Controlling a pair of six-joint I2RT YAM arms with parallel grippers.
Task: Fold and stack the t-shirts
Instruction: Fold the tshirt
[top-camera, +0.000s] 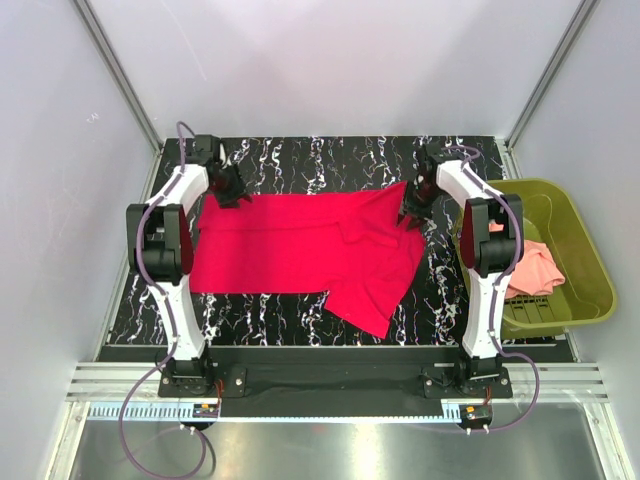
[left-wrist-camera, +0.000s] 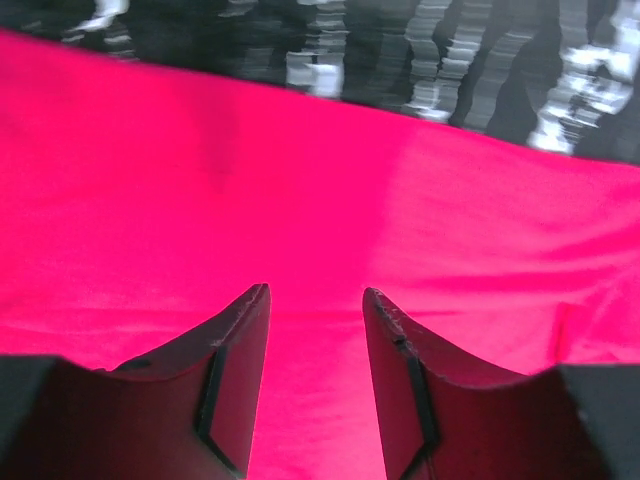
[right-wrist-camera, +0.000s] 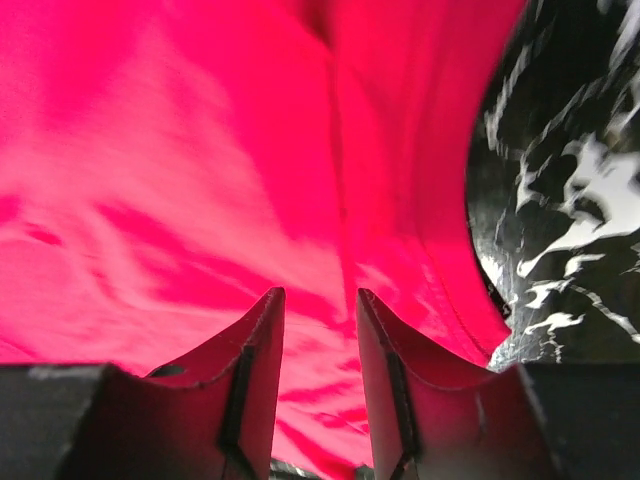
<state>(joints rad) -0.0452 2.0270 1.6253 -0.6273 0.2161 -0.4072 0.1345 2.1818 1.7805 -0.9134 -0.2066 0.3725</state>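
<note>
red shirt is soft, limp: pinch its far edge at 10 and 2 o'clock. left gripper, right gripper half open, empty.

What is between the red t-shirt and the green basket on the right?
Only a strip of bare black marbled table, with the right arm standing over it. The top view shows the red t-shirt and olive basket apart.

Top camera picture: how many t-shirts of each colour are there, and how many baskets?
red t-shirt: 1
pink t-shirt: 1
green basket: 1
Total: 3
</note>
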